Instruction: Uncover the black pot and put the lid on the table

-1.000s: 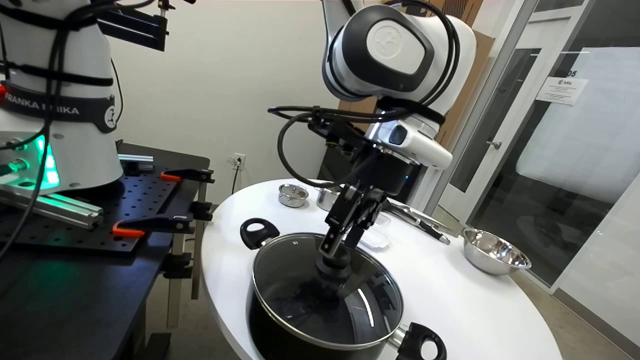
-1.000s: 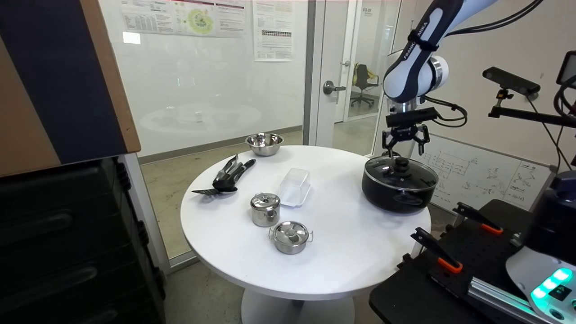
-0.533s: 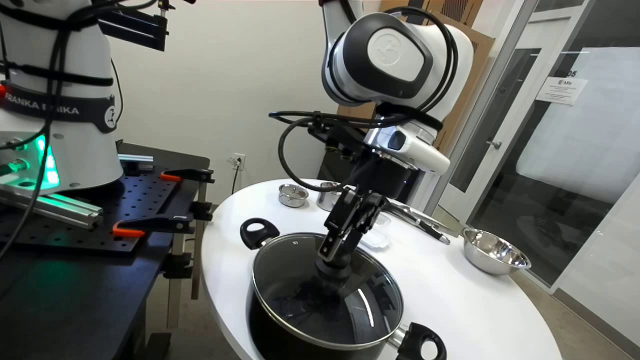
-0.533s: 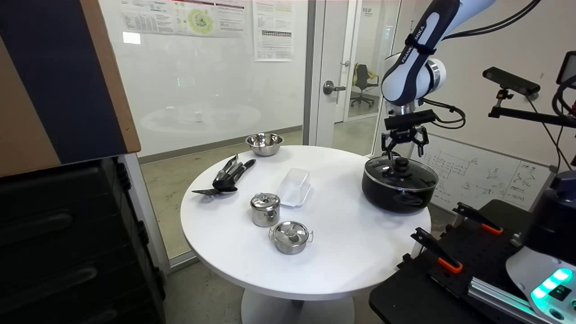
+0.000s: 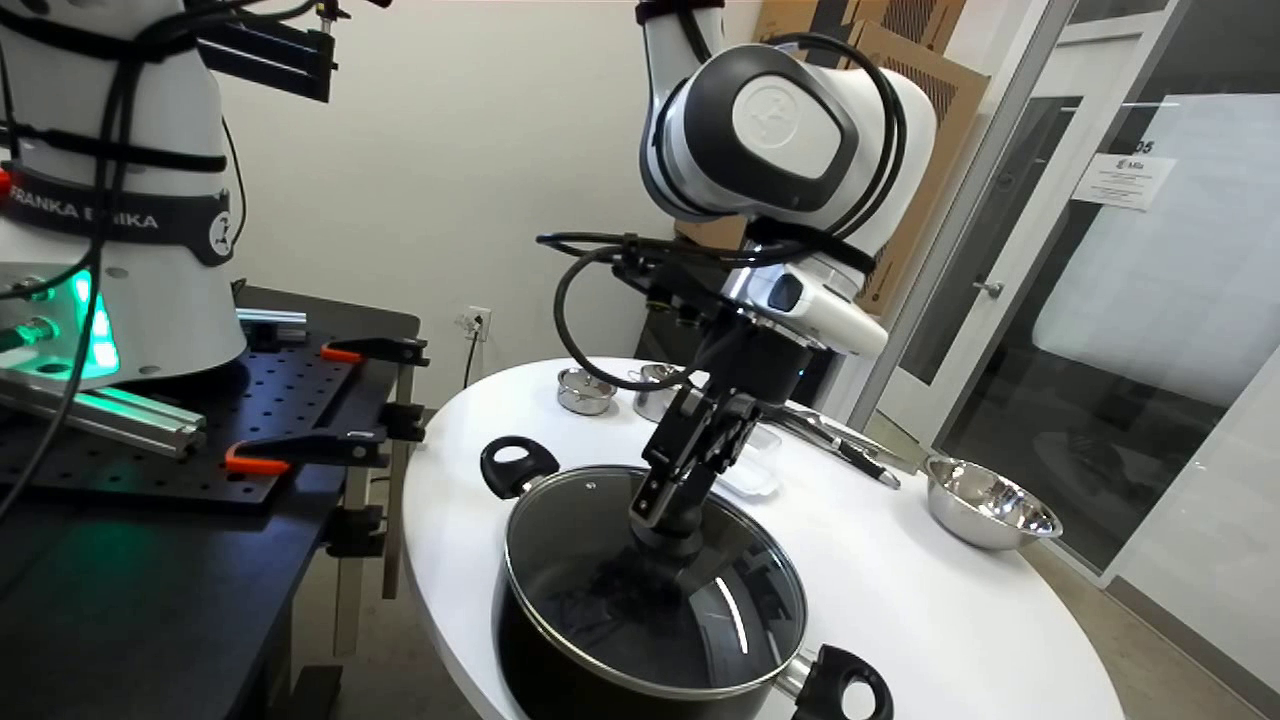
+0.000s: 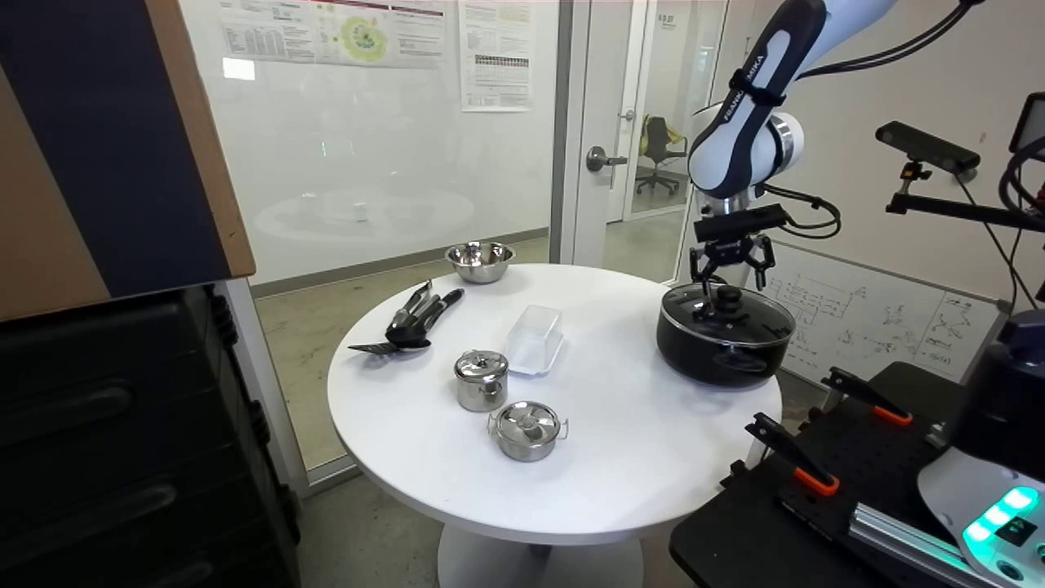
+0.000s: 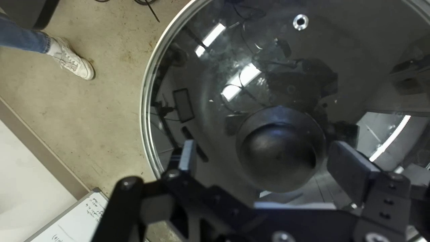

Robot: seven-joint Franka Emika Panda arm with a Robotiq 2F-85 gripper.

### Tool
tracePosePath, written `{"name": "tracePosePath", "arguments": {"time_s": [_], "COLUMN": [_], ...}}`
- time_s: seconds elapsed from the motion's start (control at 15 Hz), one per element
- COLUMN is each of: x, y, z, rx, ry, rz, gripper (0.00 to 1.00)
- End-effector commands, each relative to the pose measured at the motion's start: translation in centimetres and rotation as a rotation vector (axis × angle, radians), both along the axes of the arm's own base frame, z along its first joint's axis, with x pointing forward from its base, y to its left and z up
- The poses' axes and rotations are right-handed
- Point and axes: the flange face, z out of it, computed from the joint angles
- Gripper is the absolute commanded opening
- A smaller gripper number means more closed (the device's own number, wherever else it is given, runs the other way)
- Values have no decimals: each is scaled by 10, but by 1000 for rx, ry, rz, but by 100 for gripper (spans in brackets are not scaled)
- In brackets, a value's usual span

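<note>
The black pot [image 5: 545,650] stands on the round white table [image 5: 940,620] near its edge; the pot [image 6: 710,363] and table [image 6: 620,465] show in both exterior views. The glass lid [image 5: 585,570] lies on the pot; its shiny rim and dark knob [image 6: 728,302] are visible. My gripper [image 5: 668,510] is open just above the lid, its fingers pointing down beside the knob. In the wrist view the open gripper [image 7: 267,154] has the knob [image 7: 278,158] between its fingers, with a gap on each side, nearer the right finger. The lid [image 7: 208,101] fills much of that view.
Two small steel pots [image 6: 482,380] [image 6: 527,433], a clear plastic container [image 6: 535,339], utensils [image 6: 416,318] and a steel bowl [image 6: 480,263] stand on the table. The black bench [image 6: 865,465] with red-orange clamps is beside it. A person's shoe [image 7: 72,62] shows on the floor.
My open gripper has moved down closer around the lid's knob, and the arm has lowered with it. The pot and lid have not moved.
</note>
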Motion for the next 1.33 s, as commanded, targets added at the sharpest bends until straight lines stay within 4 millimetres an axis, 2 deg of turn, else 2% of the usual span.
{"name": "tracePosePath", "arguments": {"time_s": [0.0,0.33,0.4,0.73,1.27], "x": [6,10,10,10,11], "y": [0,0,-1,0,14], "z": [-4,-1,1,8,89], "rx": [-30,-32,-32,-25,78], "ry": [-8,-16,-22,-36,-131], "rz": [0,-1,-5,-30,-58], "gripper": [67,28,24,24,24]}}
